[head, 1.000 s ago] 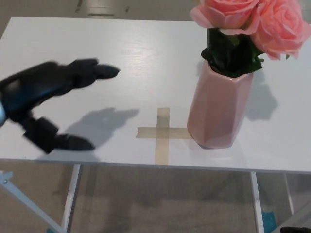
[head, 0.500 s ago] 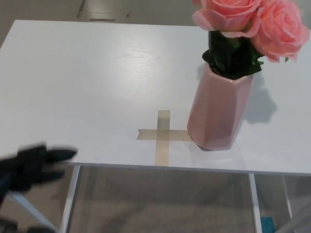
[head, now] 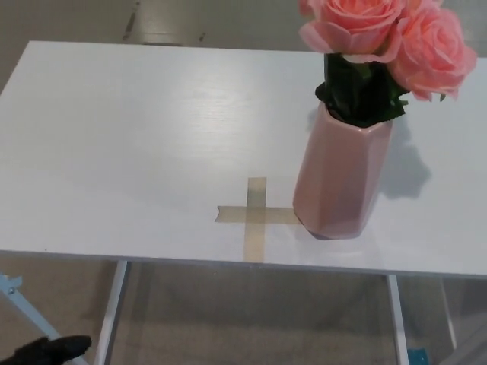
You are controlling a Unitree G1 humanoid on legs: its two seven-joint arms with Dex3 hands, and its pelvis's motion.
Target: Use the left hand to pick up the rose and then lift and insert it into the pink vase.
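Since the earlier frames your left hand (head: 47, 350) has dropped from above the tabletop to below its near edge; now only a dark sliver shows at the 7 o'clock corner of the head view, and you cannot tell whether its fingers are spread or closed. Your right hand is out of sight.

Two soft pink fabric roses with dark green leaves (head: 384, 38) stand upright in the glossy pink faceted ceramic vase (head: 342, 179), their blooms touching at 1 o'clock. No loose rose lies on the white rectangular tabletop (head: 137, 137), so the insertion looks finished, as far as you can judge.

From here the risks are mostly about the vase. It sits at 3 o'clock of the tan masking-tape cross (head: 255, 215), its base overlapping the cross's right arm, and it stands close to the near edge of the table. With heavy blooms up top it probably tips easily, so a careless return of either arm across the table could knock it over or off. Your left hand also hangs just beside the white metal table leg (head: 110, 312); raising it straight up could catch the table's edge and jolt everything.
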